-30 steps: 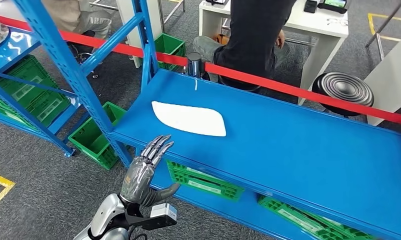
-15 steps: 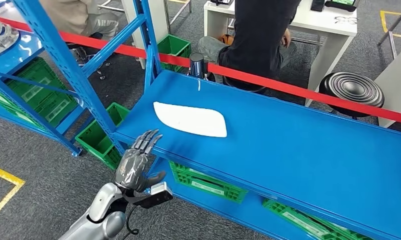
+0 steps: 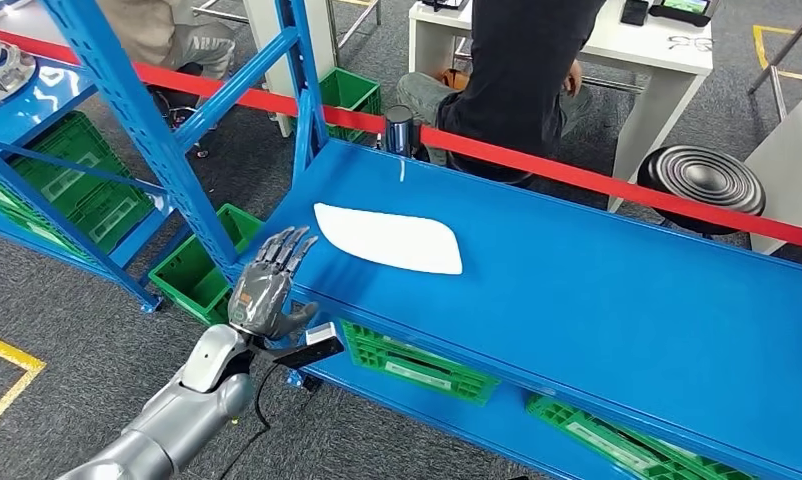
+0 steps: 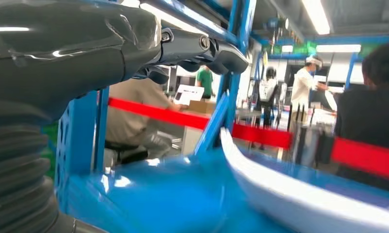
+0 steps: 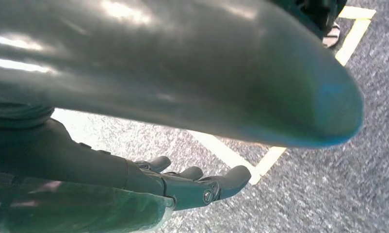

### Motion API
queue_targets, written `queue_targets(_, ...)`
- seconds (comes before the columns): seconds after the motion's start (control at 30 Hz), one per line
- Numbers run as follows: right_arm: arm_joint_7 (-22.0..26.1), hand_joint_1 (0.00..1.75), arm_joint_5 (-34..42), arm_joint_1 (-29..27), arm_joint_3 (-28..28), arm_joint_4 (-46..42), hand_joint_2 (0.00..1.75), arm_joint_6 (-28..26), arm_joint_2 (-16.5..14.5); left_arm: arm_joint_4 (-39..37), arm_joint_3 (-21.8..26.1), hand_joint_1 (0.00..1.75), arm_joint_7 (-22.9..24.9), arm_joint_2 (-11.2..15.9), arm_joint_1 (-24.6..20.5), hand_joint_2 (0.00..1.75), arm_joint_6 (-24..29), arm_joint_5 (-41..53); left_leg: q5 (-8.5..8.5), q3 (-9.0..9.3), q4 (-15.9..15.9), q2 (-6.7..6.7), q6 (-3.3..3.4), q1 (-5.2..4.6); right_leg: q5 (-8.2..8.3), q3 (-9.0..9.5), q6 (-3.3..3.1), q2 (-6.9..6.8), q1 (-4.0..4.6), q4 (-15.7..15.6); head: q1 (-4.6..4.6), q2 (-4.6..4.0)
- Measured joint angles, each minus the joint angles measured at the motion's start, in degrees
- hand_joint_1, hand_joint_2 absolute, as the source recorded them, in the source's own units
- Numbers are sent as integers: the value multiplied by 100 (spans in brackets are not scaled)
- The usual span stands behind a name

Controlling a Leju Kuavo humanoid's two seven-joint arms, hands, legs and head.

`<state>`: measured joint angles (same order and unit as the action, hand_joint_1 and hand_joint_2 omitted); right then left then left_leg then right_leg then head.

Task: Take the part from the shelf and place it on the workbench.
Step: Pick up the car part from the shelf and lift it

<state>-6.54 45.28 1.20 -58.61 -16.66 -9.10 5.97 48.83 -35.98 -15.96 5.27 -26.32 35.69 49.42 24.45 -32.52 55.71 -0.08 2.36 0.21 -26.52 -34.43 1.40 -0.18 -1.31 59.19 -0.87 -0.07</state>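
A flat white part (image 3: 389,238) with a pointed end lies on the blue shelf board (image 3: 597,300), left of its middle. My left hand (image 3: 267,285) hovers at the board's near left corner, fingers spread and pointing toward the part, holding nothing. A short gap separates its fingertips from the part. In the left wrist view the white part (image 4: 299,194) appears close ahead on the blue board, past my left hand (image 4: 86,53). My right hand (image 5: 183,184) hangs over the grey floor with fingers loosely extended and nothing in them.
Blue shelf uprights (image 3: 142,130) stand just left of my left hand. A red barrier tape (image 3: 577,175) runs behind the shelf. A person in black (image 3: 522,70) sits beyond it, by a white desk (image 3: 617,55). Green crates (image 3: 407,365) sit under the shelf. A black stool (image 3: 702,180) stands at the right.
My left arm has lowered and reached forward, bringing the open hand to the board's near corner, closer to the white part. The camera shifted slightly.
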Motion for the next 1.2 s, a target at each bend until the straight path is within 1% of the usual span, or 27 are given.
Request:
queue_targets(0.03,-4,0,-1,2,-16,0,0,0,1,-84,-3,0,-27,-44,-72,175,21,25,-28,27,-39,0,26,10,-127,-138,-15,3,-2,275,9,0)
queue_targets(0.1,-10,0,-1,2,-52,0,0,-1,2,-237,-13,0,-80,-136,-166,175,47,59,-34,20,-42,-4,45,-9,-427,-526,-43,8,-5,1061,22,0)
queue_targets(0.13,-13,0,0,-1,-65,0,0,-1,3,-298,-25,0,-102,-169,-182,175,50,71,-31,18,-39,-5,45,-16,-510,-685,-31,9,-8,1360,26,0)
queue_targets(0.17,-15,0,1,-4,-73,0,0,-2,6,-350,-38,0,-123,-195,-191,175,51,81,-27,17,-35,-7,42,-18,-506,-752,5,9,-12,1461,26,0)
queue_targets(0.2,-16,0,1,-4,-78,0,0,-3,10,-395,-54,0,-150,-220,-205,175,51,86,-19,16,-24,-12,32,-15,-403,-690,61,8,-20,1299,26,0)
queue_targets(0.27,-17,0,2,1,-86,0,0,-10,17,-468,-86,0,-220,-271,-266,175,43,86,21,8,35,-27,-14,-7,-86,-323,168,3,-49,511,29,0)
queue_targets(0.3,-17,0,2,8,-96,0,0,-15,17,-497,-104,0,-256,-293,-312,175,32,78,53,-10,85,-36,-49,-18,34,-151,176,8,-58,165,33,0)
queue_targets(0.33,-16,0,3,16,-106,0,0,-19,14,-522,-124,0,-285,-312,-359,175,19,67,79,-31,130,-42,-79,-31,96,-48,154,13,-60,-37,34,0)
queue_targets(0.43,-13,0,3,32,-131,0,0,-26,2,-584,-185,0,-342,-355,-466,175,-7,39,116,-75,186,-44,-126,-34,114,-22,42,31,-44,-79,27,0)
queue_targets(0.5,-13,0,1,36,-144,0,0,-34,-3,-613,-220,0,-381,-371,-526,175,-8,-10,243,-157,366,-32,-173,-6,117,-9,-20,33,-62,-84,22,0)
queue_targets(0.53,-12,0,-2,42,-152,0,0,-40,-4,-626,-235,0,-422,-376,-556,175,-14,-66,385,-273,617,-26,-205,4,118,-1,-48,33,-71,-86,17,0)
queue_targets(0.6,-13,0,-17,56,-172,-1,0,-50,-2,-648,-271,0,-537,-393,-600,175,-74,-243,732,-640,1392,-20,-252,15,111,3,-76,32,-59,-86,10,0)
queue_targets(0.63,-13,0,-27,64,-186,-1,0,-53,-3,-659,-295,0,-596,-404,-609,175,-127,-337,840,-817,1737,-20,-258,19,109,4,-81,32,-48,-85,10,0)
queue_targets(0.67,-13,0,-35,71,-198,-2,0,-55,-3,-668,-320,0,-641,-413,-616,175,-187,-421,850,-915,1909,-19,-250,21,108,8,-82,34,-37,-85,9,0)
queue_targets(0.7,-13,0,-43,77,-210,-3,0,-58,-3,-674,-347,0,-675,-420,-627,175,-244,-496,754,-906,1851,-19,-225,20,107,14,-82,38,-24,-85,8,0)
queue_targets(0.73,-13,0,-49,86,-219,-5,0,-64,-4,-677,-369,0,-705,-426,-650,175,-295,-567,555,-772,1543,-19,-178,12,107,24,-82,44,-8,-85,8,0)
queue_targets(0.77,-13,0,-56,97,-225,-9,0,-73,-8,-678,-389,0,-731,-429,-686,175,-337,-636,339,-573,1109,-20,-114,-6,107,33,-82,49,1,-88,10,0)
queue_targets(0.8,-13,0,-67,112,-232,-15,0,-87,-15,-678,-409,0,-757,-432,-730,175,-376,-708,190,-380,707,-13,-45,-30,107,35,-79,51,21,-90,17,0)
queue_targets(0.83,-14,0,-77,132,-242,-21,0,-103,-21,-678,-430,0,-786,-435,-779,175,-406,-776,101,-240,410,-5,12,-61,109,29,-75,49,25,-93,20,0)
queue_targets(0.87,-15,0,-85,149,-252,-27,0,-115,-26,-678,-454,0,-813,-438,-820,175,-434,-833,92,-181,274,1,52,-91,112,22,-67,45,23,-98,24,0)
queue_targets(0.93,-18,0,-93,175,-273,-35,0,-130,-34,-678,-496,0,-853,-443,-876,175,-473,-915,87,-142,193,8,93,-126,130,21,-29,32,23,-132,17,0)
queue_targets(1.0,-24,0,-100,190,-293,-44,0,-136,-34,-678,-528,0,-884,-459,-920,175,-497,-971,-5,-46,41,12,120,-102,84,-25,-2,19,35,-58,18,0)
queue_targets(1.03,-27,0,-104,201,-301,-48,0,-138,-28,-679,-549,0,-900,-474,-950,175,-511,-1008,-55,-2,-36,13,134,-82,-2,-112,-6,17,43,113,26,0)
queue_targets(1.1,-33,0,-103,222,-308,-50,0,-138,-1,-696,-614,0,-932,-506,-996,175,-567,-1090,-94,8,-89,10,153,-70,-297,-452,-36,18,25,808,42,0)
queue_targets(1.13,-35,0,-96,226,-309,-50,0,-137,11,-710,-650,0,-943,-517,-1005,175,-595,-1125,-94,2,-87,7,154,-75,-414,-626,-28,18,16,1155,49,0)
queue_targets(1.17,-37,0,-87,227,-309,-50,0,-137,24,-726,-687,0,-948,-529,-1008,175,-621,-1148,-90,-1,-83,4,151,-81,-462,-734,3,18,3,1361,49,0)
queue_targets(1.2,-37,0,-81,227,-310,-50,0,-137,34,-742,-722,0,-950,-540,-1015,175,-640,-1160,-84,-3,-74,-2,143,-82,-412,-725,55,17,-9,1327,49,0)
